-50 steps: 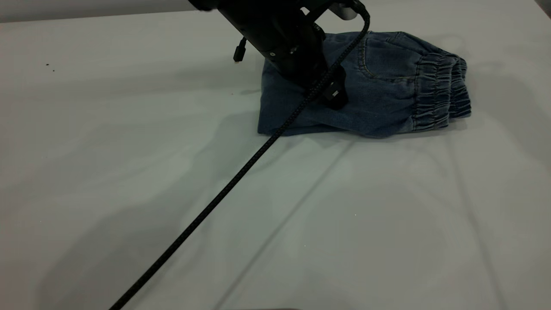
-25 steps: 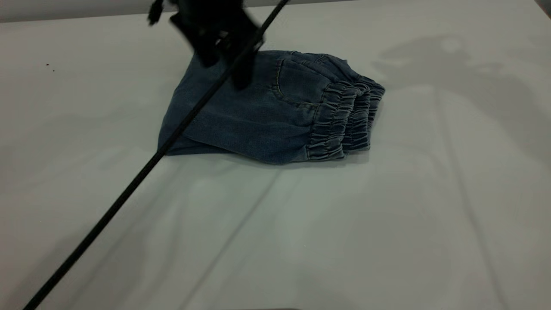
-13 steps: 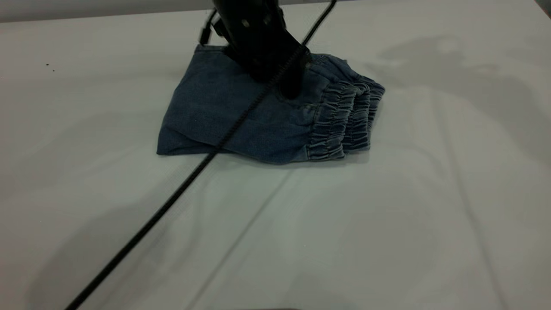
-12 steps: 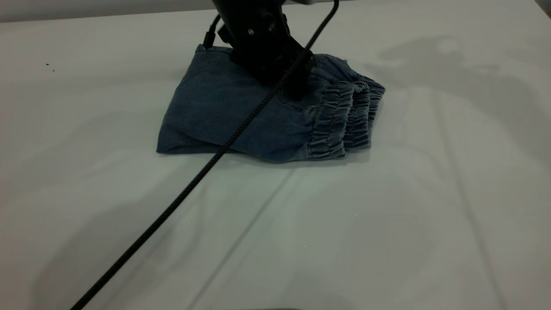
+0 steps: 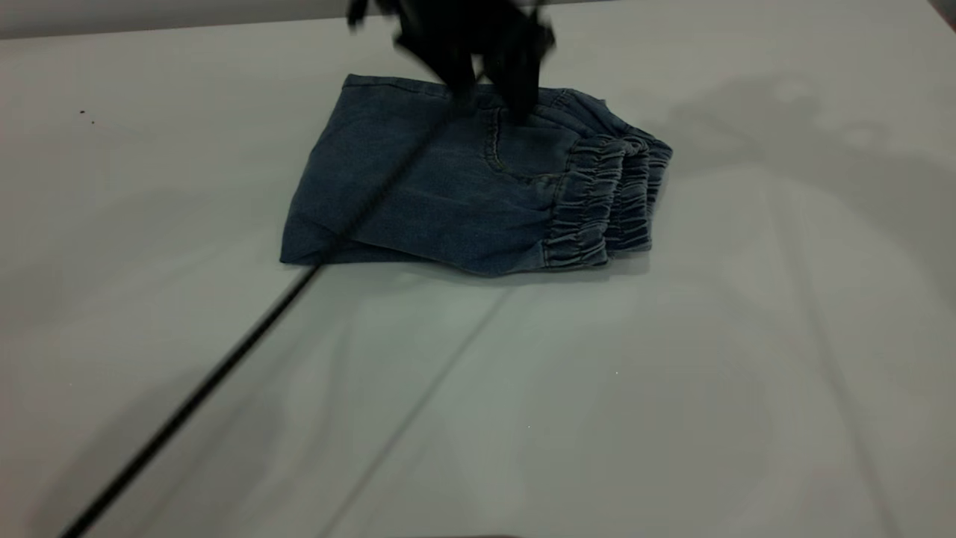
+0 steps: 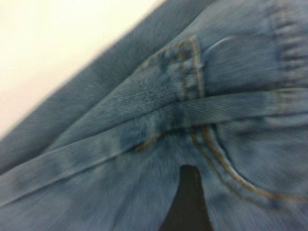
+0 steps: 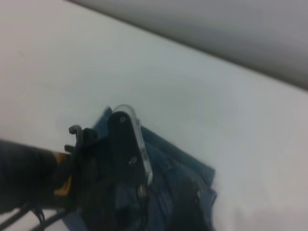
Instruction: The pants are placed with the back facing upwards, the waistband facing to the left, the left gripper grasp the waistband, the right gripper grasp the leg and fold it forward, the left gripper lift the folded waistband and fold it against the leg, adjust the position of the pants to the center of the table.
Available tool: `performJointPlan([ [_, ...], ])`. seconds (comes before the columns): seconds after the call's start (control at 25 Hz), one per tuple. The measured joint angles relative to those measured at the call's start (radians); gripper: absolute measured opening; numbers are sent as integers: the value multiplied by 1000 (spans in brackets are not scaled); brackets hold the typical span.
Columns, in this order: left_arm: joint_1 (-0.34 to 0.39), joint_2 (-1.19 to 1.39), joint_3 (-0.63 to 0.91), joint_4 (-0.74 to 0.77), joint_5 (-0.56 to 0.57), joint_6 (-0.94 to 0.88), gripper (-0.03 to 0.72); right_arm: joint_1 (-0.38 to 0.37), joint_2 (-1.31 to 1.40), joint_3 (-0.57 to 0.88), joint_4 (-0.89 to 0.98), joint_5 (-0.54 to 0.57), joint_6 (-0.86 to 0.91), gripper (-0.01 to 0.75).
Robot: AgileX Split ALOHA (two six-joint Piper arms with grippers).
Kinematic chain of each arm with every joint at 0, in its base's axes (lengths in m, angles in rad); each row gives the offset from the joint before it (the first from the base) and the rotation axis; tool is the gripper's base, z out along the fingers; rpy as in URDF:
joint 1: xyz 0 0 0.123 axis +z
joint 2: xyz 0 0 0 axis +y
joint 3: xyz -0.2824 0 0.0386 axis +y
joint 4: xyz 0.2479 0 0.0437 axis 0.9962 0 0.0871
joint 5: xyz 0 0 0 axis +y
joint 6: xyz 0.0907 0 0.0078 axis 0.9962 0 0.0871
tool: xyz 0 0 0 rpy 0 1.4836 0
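We see a wide white table (image 5: 672,418) with the folded denim pants (image 5: 448,194) lying toward its far middle. The left claw (image 5: 493,71) hangs blurred just above their far edge, and we cannot tell whether it is spread or pinching. If it snags the cloth in moving, the fold may pull open or slide off-centre.

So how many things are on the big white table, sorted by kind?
Folded blue denim pants: 1
Black robot gripper, the left gripper, above the pants: 1
Thin black cable crossing the white table: 1
Total: 3
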Motion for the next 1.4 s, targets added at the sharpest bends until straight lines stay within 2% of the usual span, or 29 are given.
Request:
performJointPlan([
  [0.32, 0, -167, -144, 192, 458, -6, 545, 0, -282, 0, 8, 126, 8, 495],
  [0.36, 0, -181, -150, 213, 476, -9, 545, 0, -323, 0, 9, 148, 14, 495],
  [0.6, 0, -288, -165, 346, 476, -58, 545, 0, -528, 0, 12, 259, 51, 495],
  [0.84, 0, -508, -65, 371, 476, -116, 545, 0, -710, 27, -20, 273, 134, 495],
  [1.08, -1, -866, 231, 365, 476, -123, 545, 0, -939, 249, -26, 275, 179, 495],
  [1.4, -2, -1409, 634, 234, 476, -80, 545, 0, -1246, 640, -44, 275, 200, 495],
])
